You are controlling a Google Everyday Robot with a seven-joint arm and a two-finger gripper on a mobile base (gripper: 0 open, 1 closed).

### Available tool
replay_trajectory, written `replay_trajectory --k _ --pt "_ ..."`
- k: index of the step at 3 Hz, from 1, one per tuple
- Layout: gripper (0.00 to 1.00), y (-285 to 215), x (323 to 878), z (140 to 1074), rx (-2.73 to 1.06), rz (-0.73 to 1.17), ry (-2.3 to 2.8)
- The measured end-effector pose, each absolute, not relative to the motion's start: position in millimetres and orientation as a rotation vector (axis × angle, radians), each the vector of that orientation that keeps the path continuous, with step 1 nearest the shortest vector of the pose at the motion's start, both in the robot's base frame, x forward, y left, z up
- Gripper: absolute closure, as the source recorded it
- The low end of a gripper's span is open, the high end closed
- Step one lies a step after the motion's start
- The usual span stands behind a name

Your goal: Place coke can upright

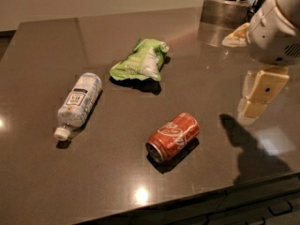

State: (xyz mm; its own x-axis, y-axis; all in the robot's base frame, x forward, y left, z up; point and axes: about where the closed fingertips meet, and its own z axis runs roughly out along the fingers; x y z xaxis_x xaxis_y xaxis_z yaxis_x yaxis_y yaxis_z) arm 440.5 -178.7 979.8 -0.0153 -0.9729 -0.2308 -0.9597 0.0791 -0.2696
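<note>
Arm at the right edge, gripper well above the table.
The white arm (pixel 274 32) stood at the upper right; its cream gripper (pixel 257 100) hung below it, pointing down and slightly left.

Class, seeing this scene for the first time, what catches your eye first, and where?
A small red aluminium coke can lies on its side near the dark table's front edge. The robot's cream claw hangs at the right, apart from it. Left of the can lies a clear plastic bottle, and behind the can a crumpled green and white snack bag.
</note>
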Motion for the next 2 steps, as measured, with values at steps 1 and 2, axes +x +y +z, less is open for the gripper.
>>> replay_trajectory --k 1,2 --pt "0.00 -158 442 975 -2.066 -0.011 1.869" --pt "0.00 -139 442 966 -2.191 0.045 1.720"
